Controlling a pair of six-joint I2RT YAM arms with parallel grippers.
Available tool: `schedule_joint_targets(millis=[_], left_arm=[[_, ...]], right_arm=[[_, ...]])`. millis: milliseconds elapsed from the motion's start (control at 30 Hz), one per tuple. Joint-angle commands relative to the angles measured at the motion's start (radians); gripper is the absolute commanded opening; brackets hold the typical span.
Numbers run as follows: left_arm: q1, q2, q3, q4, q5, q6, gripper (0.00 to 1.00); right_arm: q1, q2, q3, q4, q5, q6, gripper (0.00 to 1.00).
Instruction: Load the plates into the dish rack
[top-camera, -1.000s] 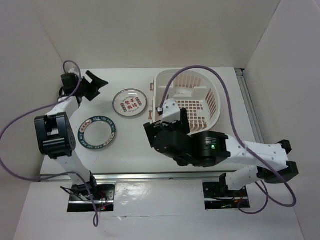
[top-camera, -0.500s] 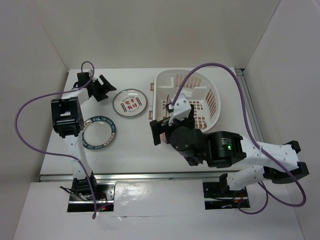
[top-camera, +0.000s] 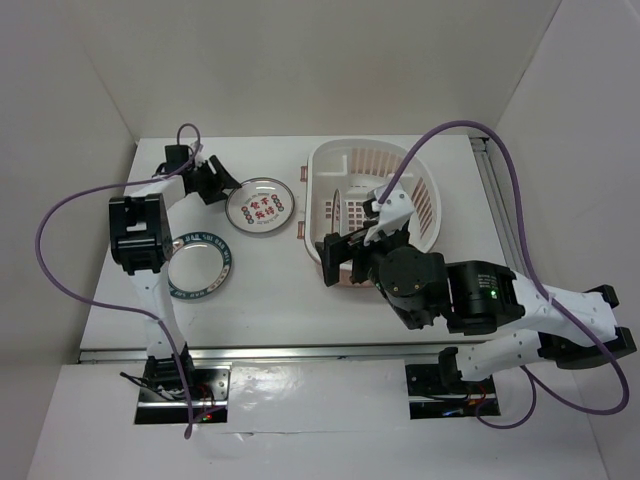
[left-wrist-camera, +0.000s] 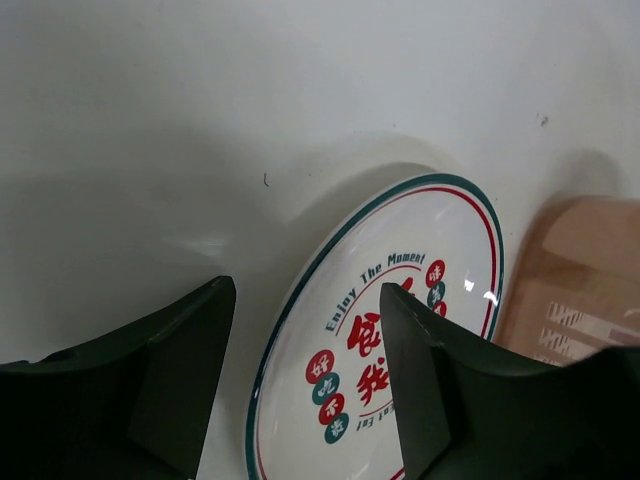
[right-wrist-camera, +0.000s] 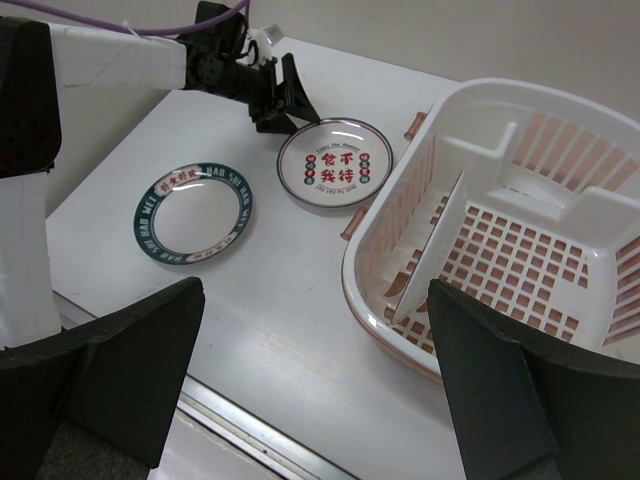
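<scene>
Top external view showed the left gripper (top-camera: 216, 182) with its jaws spread apart at 9 o'clock of the red-character plate (top-camera: 258, 206), a glossy round white dish with a thin teal rim line that lay flat on the smooth white table (top-camera: 270, 295). Left wrist view confirmed it: the two dark, wedge-shaped fingers (left-wrist-camera: 150, 390) stood apart on either side of that plate's edge, and whether either touched it could not be told. At 7 o'clock of that plate sat the plate with the teal lettered band (top-camera: 196, 266), also flat on the table, beside the left arm.

The dish rack (top-camera: 425, 205), an oval pale plastic basket with a pink grid floor and slotted walls, stood at 3 o'clock of the red-character plate. Inside it, a third plate (top-camera: 341, 205) stood on edge near the left wall; its face could not be read. The right gripper (top-camera: 343, 258) hung wide open and empty at the rack's 7 o'clock rim.

One second before, the left gripper was farther out toward the table's far left corner; it had since closed in on the red-character plate. The right arm had drawn rightward, uncovering the upright plate in the rack.
</scene>
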Motion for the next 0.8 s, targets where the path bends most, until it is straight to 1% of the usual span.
schedule_joint_targets(millis=[0,33,67,167,200,233,300,367,467,500,567,600,667,700,733,767], left_arm=[[-0.021,0.006,-0.009,-0.057,-0.003,0.043,0.73],[-0.030,0.006,-0.018,-0.057,-0.003,0.043,0.73],[-0.030,0.006,-0.018,-0.057,-0.003,0.043,0.66],[-0.030,0.006,-0.043,-0.057,-0.003,0.043,0.66],[-0.030,0.006,-0.043,-0.057,-0.003,0.043,0.62],[-0.039,0.006,-0.043,-0.057,-0.003,0.043,0.61],[-0.039,-0.003,-0.052,-0.057,-0.003,0.043,0.52],[-0.039,-0.003,-0.052,-0.057,-0.024,0.043,0.52],[-0.049,0.008,-0.052,-0.066,-0.024,0.043,0.38],[-0.049,0.008,-0.052,-0.066,-0.024,0.043,0.38],[-0.049,0.017,-0.052,-0.066,-0.024,0.043,0.25],[-0.049,0.017,-0.043,-0.066,-0.024,0.043,0.23],[-0.049,0.017,-0.034,-0.066,-0.024,0.043,0.13],[-0.049,0.028,-0.034,-0.066,-0.024,0.043,0.11],[-0.049,0.028,-0.034,-0.066,-0.024,0.034,0.02],[-0.049,0.028,-0.025,-0.066,-0.024,0.034,0.00]], right_arm=[[0.008,-0.002,-0.006,0.032,-0.003,-0.004,1.00],[0.008,-0.002,-0.006,0.032,-0.003,-0.004,1.00],[0.008,0.008,-0.006,0.032,-0.003,-0.004,1.00],[0.008,0.008,-0.006,0.032,-0.003,-0.004,1.00],[0.008,0.008,-0.006,0.032,-0.003,-0.004,1.00],[0.008,0.008,-0.006,0.032,-0.003,-0.004,1.00],[0.008,0.008,-0.006,0.032,-0.013,-0.004,1.00],[0.008,0.008,-0.006,0.032,-0.013,-0.004,1.00],[0.008,-0.002,-0.026,0.041,-0.013,0.005,1.00],[0.008,-0.002,-0.026,0.041,-0.013,0.005,1.00],[0.008,-0.011,-0.026,0.041,-0.013,0.005,1.00],[0.008,-0.011,-0.026,0.041,-0.013,0.005,1.00],[0.008,-0.011,-0.026,0.041,-0.013,0.005,1.00],[0.008,-0.011,-0.026,0.041,-0.013,0.005,1.00],[0.008,-0.011,-0.026,0.041,-0.013,0.005,1.00],[0.008,-0.011,-0.026,0.041,-0.013,0.005,1.00]])
